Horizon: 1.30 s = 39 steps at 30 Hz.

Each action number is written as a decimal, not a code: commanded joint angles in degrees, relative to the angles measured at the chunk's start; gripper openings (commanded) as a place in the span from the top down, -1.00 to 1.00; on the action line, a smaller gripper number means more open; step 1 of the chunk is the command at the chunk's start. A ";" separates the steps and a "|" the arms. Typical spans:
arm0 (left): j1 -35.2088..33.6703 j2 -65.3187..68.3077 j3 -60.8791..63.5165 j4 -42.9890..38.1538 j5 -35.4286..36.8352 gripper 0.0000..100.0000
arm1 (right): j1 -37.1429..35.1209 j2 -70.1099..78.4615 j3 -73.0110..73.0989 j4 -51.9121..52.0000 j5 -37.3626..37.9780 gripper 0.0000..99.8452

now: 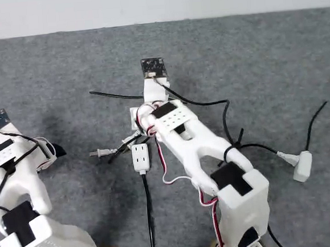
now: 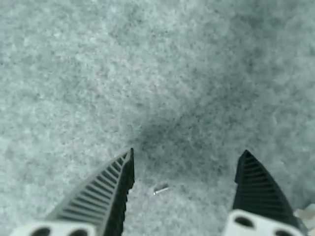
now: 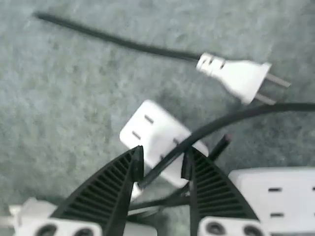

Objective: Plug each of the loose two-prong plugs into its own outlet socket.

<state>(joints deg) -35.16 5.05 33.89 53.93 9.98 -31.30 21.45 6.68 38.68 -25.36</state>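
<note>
A plug [image 1: 101,153] is lying just left of an outlet block [image 1: 140,158]; its cord [image 1: 148,210] is running toward the near edge; a second outlet block [image 1: 303,167] is lying well apart to the right.

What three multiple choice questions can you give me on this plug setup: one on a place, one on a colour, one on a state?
1. Where is the white plug?
A. loose on the grey mat, beside the white socket
B. hanging off the table edge
C. pushed into a socket

2. What colour is that plug's cord?
A. red
B. black
C. white

3. How is the left gripper?
A. shut on a plug
B. shut on a cord
C. open and empty

Answers: 1 A, its two prongs are bare; 2 B, the cord runs dark from the plug's back; 3 C, its fingers stand apart over bare mat.
</note>
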 commanded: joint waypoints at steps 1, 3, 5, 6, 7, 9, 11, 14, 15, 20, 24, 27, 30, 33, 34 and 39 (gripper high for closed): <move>-0.09 -0.35 -2.42 0.53 -0.26 0.36 | 1.01 1.98 -7.30 3.30 -0.44 0.71; -0.09 -0.26 -2.42 0.53 -0.26 0.36 | 1.01 4.00 -10.29 5.14 -0.53 0.71; -0.09 -0.26 -2.42 0.53 -0.26 0.36 | 1.10 6.29 -13.27 6.37 -0.53 0.71; -0.09 -0.26 -2.42 0.53 -0.26 0.36 | 1.19 7.43 -14.77 6.90 -0.53 0.71; -0.09 -0.26 -2.42 0.53 -0.26 0.36 | 1.54 8.66 -16.26 7.78 -0.53 0.72; -0.09 -0.26 -2.42 0.53 -0.26 0.36 | 1.89 10.42 -19.16 10.33 -1.32 0.82; 0.00 -0.26 -2.42 0.53 -0.26 0.36 | 1.98 11.65 -21.80 13.58 -2.99 1.00; 0.00 -0.26 -2.42 0.53 -0.26 0.36 | 1.89 11.91 -24.44 17.98 -2.99 1.00; 0.00 -0.26 -2.42 0.53 -0.26 0.36 | 1.89 11.91 -25.05 19.03 -2.99 0.98; 0.00 -0.26 -2.42 0.53 -0.26 0.36 | 1.89 6.90 -25.76 22.55 -2.11 0.98; 0.00 -0.26 -2.42 0.53 -0.26 0.36 | 1.89 -0.57 -25.76 27.56 0.18 0.98; 0.09 -0.18 -2.42 0.53 -0.26 0.36 | 1.98 -5.32 -25.76 31.08 0.35 0.98; 0.09 -0.18 -2.42 0.53 -0.26 0.36 | 1.98 -7.08 -25.49 33.98 1.05 0.98; 0.09 -0.18 -2.42 0.53 -0.26 0.36 | 2.15 -7.69 -25.67 35.21 1.58 0.98; 0.09 -0.18 -2.42 0.53 -0.26 0.36 | 2.95 -8.04 -25.93 35.30 1.85 0.98; 0.09 -0.18 -2.42 0.53 -0.26 0.36 | 4.53 -14.02 -29.19 39.78 5.98 0.98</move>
<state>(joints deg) -35.16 5.05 33.89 53.93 9.98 -27.69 14.33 -17.58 75.25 -21.67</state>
